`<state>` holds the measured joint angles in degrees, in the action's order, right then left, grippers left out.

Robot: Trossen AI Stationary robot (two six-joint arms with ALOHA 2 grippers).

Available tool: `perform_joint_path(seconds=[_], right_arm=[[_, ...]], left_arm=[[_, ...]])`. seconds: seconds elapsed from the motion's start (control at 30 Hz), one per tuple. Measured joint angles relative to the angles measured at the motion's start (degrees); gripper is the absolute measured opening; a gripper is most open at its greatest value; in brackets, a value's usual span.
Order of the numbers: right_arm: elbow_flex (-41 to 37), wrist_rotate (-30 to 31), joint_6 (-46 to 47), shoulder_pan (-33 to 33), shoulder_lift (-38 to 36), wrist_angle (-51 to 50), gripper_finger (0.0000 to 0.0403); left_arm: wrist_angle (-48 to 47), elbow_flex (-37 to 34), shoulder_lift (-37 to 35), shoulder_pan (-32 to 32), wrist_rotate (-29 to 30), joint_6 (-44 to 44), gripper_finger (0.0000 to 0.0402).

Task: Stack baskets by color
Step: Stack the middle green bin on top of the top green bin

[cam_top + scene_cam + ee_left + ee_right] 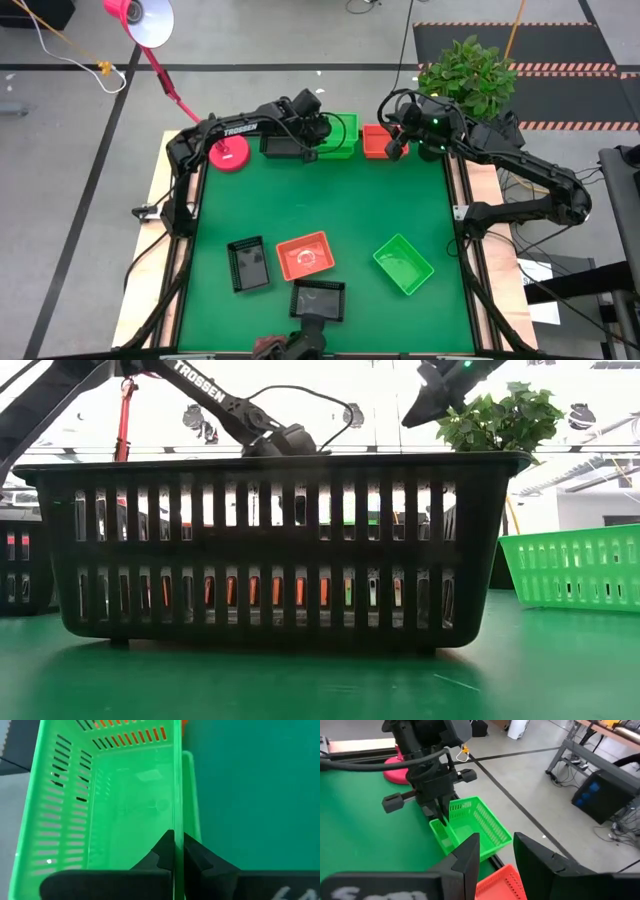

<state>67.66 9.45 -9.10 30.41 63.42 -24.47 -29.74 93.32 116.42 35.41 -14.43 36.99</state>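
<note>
My left gripper [322, 130] is at the table's far edge, shut on a bright green basket [340, 138] that sits over a second green basket, whose rim [189, 795] shows beside it. An orange-red basket [375, 142] stands just right of them. Above it my right gripper [496, 855] hangs open, with nothing between its fingers. Toward the near edge a black basket [248, 263], an orange-red basket [305, 256], a green basket [403, 264] and another black basket [318, 300] rest on their bottoms. My left gripper pinches one side wall [176, 810] of the upper green basket at its top rim, with one finger inside the basket and one outside. The fingers slant down from above. In the right wrist view the basket [475, 820] sits tilted over the lower one [439, 831].
A pink lamp base [230, 155] stands at the far left of the green mat. A potted plant [465, 75] is past the far right corner. The nearest black basket [280, 550] fills the low view.
</note>
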Motion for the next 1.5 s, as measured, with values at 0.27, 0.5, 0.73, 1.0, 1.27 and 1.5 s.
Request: perform_joint_path(seconds=[0.27,0.5,0.73,1.0,1.27,1.5], right_arm=[[0.00,1.21,-1.45,0.39,0.00,0.66,0.0116],[0.00,1.23,-2.17,0.39,0.00,0.68,0.0116],[0.00,1.12,-2.12,0.39,0.00,0.68,0.0116],[0.00,1.04,-0.57,0.37,0.00,0.68,0.0116],[0.00,0.86,0.87,0.35,0.00,0.66,0.0116],[0.00,0.81,1.48,0.26,0.00,0.62,0.0116]], left_arm=[[-0.11,-3.95,-0.02,-0.07,0.13,-1.29,0.0015],[0.44,-6.42,-0.02,-1.35,0.44,-1.33,0.0011],[4.59,-6.62,-0.02,-2.59,2.85,-1.38,0.0062],[7.94,-6.62,-0.02,-2.50,6.11,-1.61,0.0140],[8.87,-6.58,-1.12,-2.32,8.01,-7.48,0.0197],[9.76,-6.49,-3.58,-2.98,9.06,-10.88,0.0232]])
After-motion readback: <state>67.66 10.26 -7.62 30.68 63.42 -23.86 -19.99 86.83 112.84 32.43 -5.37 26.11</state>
